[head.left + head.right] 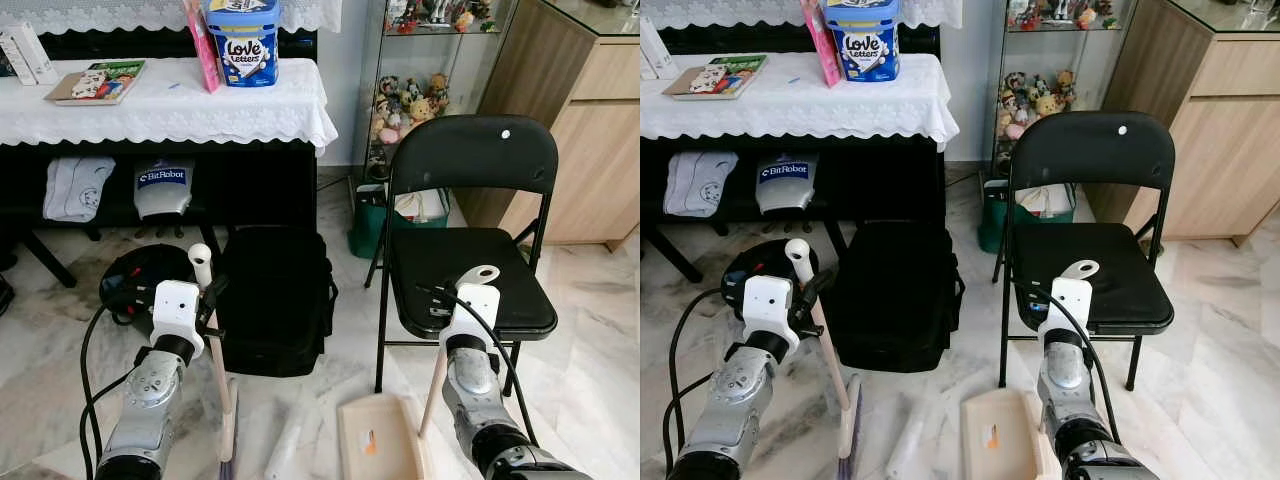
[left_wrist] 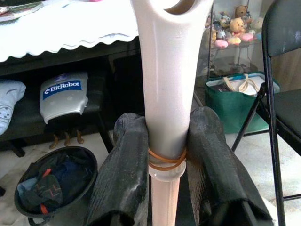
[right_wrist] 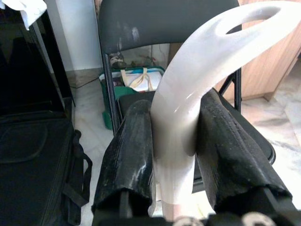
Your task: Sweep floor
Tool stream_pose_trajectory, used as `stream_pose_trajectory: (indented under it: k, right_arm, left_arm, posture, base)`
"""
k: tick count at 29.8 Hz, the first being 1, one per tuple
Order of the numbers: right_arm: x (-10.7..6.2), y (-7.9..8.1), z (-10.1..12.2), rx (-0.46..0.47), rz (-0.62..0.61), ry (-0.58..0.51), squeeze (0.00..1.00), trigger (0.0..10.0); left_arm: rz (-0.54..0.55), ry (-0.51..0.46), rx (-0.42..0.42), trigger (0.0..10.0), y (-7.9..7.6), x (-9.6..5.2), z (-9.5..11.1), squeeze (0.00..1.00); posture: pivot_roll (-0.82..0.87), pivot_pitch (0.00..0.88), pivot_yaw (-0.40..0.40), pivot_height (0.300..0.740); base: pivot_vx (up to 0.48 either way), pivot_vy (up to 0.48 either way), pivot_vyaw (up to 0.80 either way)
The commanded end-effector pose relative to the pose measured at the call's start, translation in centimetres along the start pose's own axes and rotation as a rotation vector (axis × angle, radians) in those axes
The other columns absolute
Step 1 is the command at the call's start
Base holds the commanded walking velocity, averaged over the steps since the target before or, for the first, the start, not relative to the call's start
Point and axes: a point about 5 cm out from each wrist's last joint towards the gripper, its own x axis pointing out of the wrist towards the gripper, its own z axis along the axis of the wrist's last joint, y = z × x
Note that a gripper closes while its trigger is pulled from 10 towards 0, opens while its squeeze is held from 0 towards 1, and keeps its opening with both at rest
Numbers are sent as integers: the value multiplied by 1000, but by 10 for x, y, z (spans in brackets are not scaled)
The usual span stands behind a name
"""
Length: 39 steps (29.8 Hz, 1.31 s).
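My left gripper [image 2: 167, 136] is shut on the pale broom handle [image 1: 215, 340], just below its looped top end [image 1: 201, 258]. The handle slants down to the broom head [image 1: 226, 462] on the marble floor at the bottom edge. My right gripper [image 3: 176, 127] is shut on the curved white handle [image 1: 478, 275] of the dustpan. The beige dustpan tray [image 1: 378, 440] rests on the floor between my arms, in front of the chair. A clear plastic scrap [image 1: 285, 445] lies on the floor between broom and dustpan.
A black bag [image 1: 272, 300] stands on the floor straight ahead, with a black folding chair [image 1: 470, 260] to its right. Behind are a table with a white lace cloth [image 1: 160, 105], a black basket [image 1: 140, 275], a green bag [image 1: 372, 220] and a wooden cabinet [image 1: 590, 150].
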Motion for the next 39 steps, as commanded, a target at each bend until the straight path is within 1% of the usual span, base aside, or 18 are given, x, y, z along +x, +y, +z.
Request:
stream_pose_trajectory:
  k: [1, 8, 13, 19, 27, 29, 31, 34, 37, 39]
  right_arm:
    - [-1, 0, -3, 12, -5, 18, 0, 10000]
    - [-3, 0, -8, 4, -2, 50, 0, 10000]
    - [-7, 1, -20, -48, 10, 134, 0, 10000]
    - [-10, 1, -26, -49, 10, 171, 0, 10000]
    - [-13, 2, -34, 13, -24, 253, 0, 10000]
    - [-15, 0, -39, 53, -48, 303, 0, 10000]
    - [-14, 0, -40, 74, -57, 333, 0, 10000]
    - [-14, 1, -40, 72, -57, 359, 0, 10000]
    - [-14, 2, -44, 82, -42, 422, 0, 10000]
    - [-14, 2, -44, 76, -31, 427, 0, 10000]
  left_arm:
    - [-20, -35, 14, 10000, -1, 3, 9, 0]
    - [-34, -27, 13, 10000, -3, 2, 9, 0]
    - [-42, -23, 13, 10000, -3, 3, 9, 0]
    - [-62, -9, 16, 10000, -4, 2, 8, 0]
    - [-67, 0, 20, 10000, -3, 2, 8, 0]
    - [-70, 5, 22, 10000, -2, 2, 8, 0]
    - [-71, 7, 23, 10000, -1, 2, 8, 0]
    - [-73, 10, 23, 10000, -1, 3, 7, 0]
    - [-79, 16, 21, 10000, -2, 3, 7, 0]
    - [-83, 19, 19, 10000, -2, 3, 7, 0]
  posture:
    - [52, 46, 17, 740]
    - [52, 45, 17, 740]
    - [52, 45, 16, 740]
    - [54, 46, 17, 740]
    - [53, 49, 16, 740]
    - [54, 49, 15, 740]
    - [53, 49, 15, 740]
    - [50, 47, 13, 740]
    - [47, 46, 12, 740]
    - [47, 46, 11, 740]
  base:
    - [0, 0, 0]
    - [0, 0, 0]
    - [0, 0, 0]
    - [0, 0, 0]
    - [0, 0, 0]
    - [0, 0, 0]
    - [0, 0, 0]
    - [0, 0, 0]
    - [0, 0, 0]
    - [0, 0, 0]
